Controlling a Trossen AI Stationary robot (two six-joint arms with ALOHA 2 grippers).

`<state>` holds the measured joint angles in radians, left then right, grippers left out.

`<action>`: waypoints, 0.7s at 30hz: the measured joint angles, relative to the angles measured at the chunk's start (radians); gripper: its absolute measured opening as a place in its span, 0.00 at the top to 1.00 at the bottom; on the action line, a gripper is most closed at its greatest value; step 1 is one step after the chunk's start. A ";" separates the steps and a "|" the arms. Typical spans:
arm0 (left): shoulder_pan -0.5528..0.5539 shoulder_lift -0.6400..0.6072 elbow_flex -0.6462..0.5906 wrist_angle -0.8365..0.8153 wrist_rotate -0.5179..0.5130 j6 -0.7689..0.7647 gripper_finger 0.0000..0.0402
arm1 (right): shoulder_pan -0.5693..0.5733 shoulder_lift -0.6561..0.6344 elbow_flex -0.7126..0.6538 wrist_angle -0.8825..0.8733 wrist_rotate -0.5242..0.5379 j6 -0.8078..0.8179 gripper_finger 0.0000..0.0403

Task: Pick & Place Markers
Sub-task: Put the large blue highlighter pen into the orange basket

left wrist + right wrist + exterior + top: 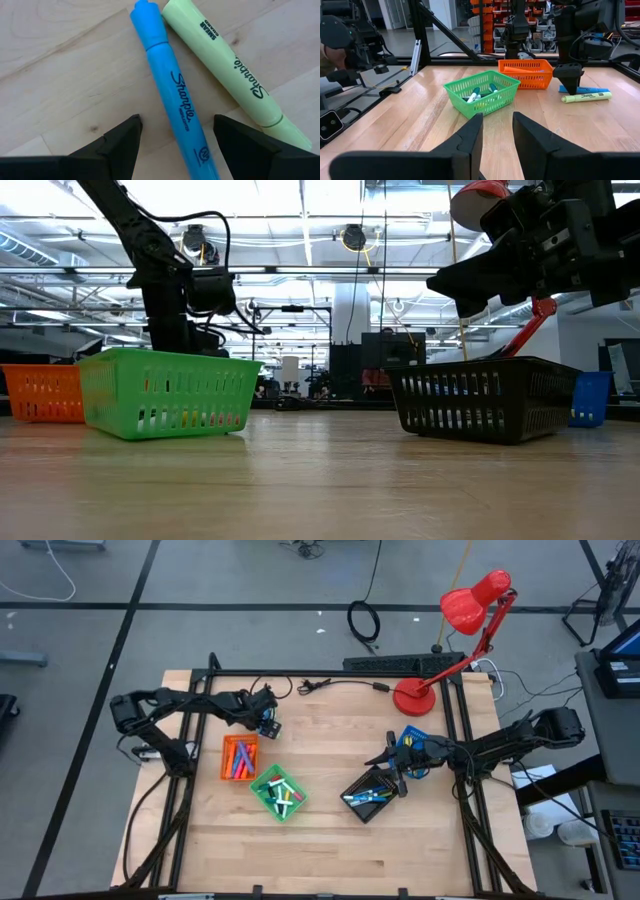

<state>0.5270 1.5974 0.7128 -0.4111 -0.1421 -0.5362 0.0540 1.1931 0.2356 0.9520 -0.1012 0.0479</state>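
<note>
**Wooden table, four trays, two loose markers**

Pale wood table [330, 840] under a red desk lamp [470, 610], grey floor all round, a bright workshop hall behind in the low view.

Seen from the left wrist: a blue marker [175, 95] and a yellow-green marker [230, 70] lying bare on the wood, ends nearly meeting and splaying apart, the blue one right between the two dark fingers [120, 145]. Seen from the right wrist as well: the same blue marker [584, 90] and yellow-green marker [587, 97] side by side near the orange tray [527, 70], with the left gripper [569, 76] standing over one end of them. Left gripper [268, 722], spread wide, low over the table's far left part; touching either marker or not, impossible to judge.

Right gripper [398, 772] hanging above the black tray [372, 795], fingers [470, 145] a narrow gap apart, nothing between them.

Four trays counted from above: orange tray [240, 757] with several pink and orange markers; green tray [279, 792] just beside it, holding green, white and pink ones; black tray with a few blue ones; blue tray [411, 740] behind the right gripper, contents hidden. Exact counts inside too small to tell. Low view: green tray [165, 392], black tray [485, 398], orange tray [42, 392] and blue tray [590, 398] side-on, the loose pair out of sight.
</note>
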 joint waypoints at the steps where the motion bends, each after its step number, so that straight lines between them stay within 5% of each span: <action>1: 0.000 0.000 0.000 0.000 0.000 0.000 0.36 | 0.000 0.000 0.000 0.000 0.000 0.000 0.77; 21: -0.006 0.000 -0.002 0.004 -0.013 -0.001 0.36 | 0.000 0.000 0.000 0.000 0.000 0.000 0.77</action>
<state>0.5213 1.5978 0.7109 -0.4068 -0.1551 -0.5370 0.0540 1.1931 0.2356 0.9520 -0.1009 0.0479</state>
